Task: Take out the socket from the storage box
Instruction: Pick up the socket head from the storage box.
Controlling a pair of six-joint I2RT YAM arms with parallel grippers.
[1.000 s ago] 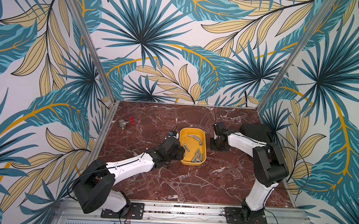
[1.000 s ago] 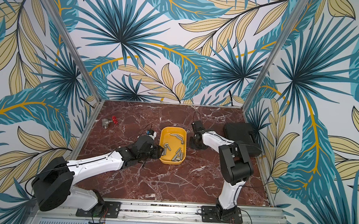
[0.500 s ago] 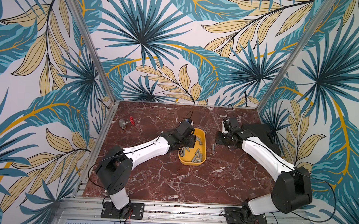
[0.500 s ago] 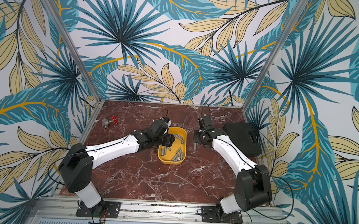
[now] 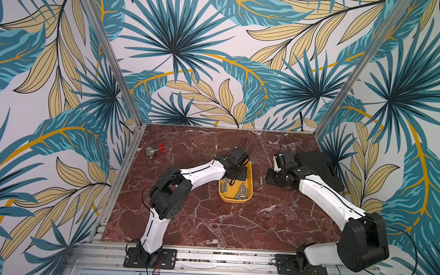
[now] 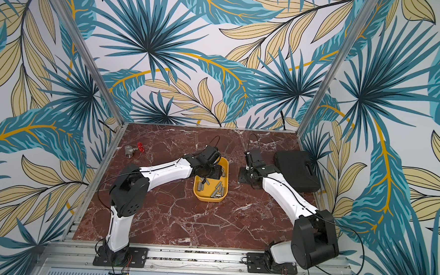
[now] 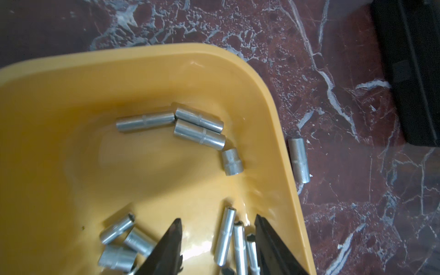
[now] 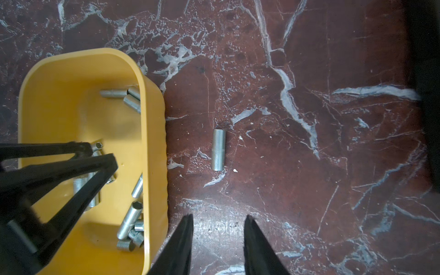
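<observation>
Socket (image 8: 219, 150) lies on the marble (image 8: 309, 190) just beside the storage box (image 8: 154, 133) — more sockets (image 7: 200, 133) lie inside. My left gripper (image 7: 217, 218) hangs over those, jaws parted, empty; right gripper (image 8: 218, 216) beside the box likewise — black case (image 6: 297, 170) beyond.

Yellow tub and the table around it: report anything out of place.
One socket lies alone on the table, beside the tub but not touching it; the other sockets are all inside. Nothing looks spilled or damaged.

Yellow storage box (image 8: 153, 142) w/ sockets (image 7: 199, 131); one socket (image 8: 219, 150) flat just outside.
</observation>
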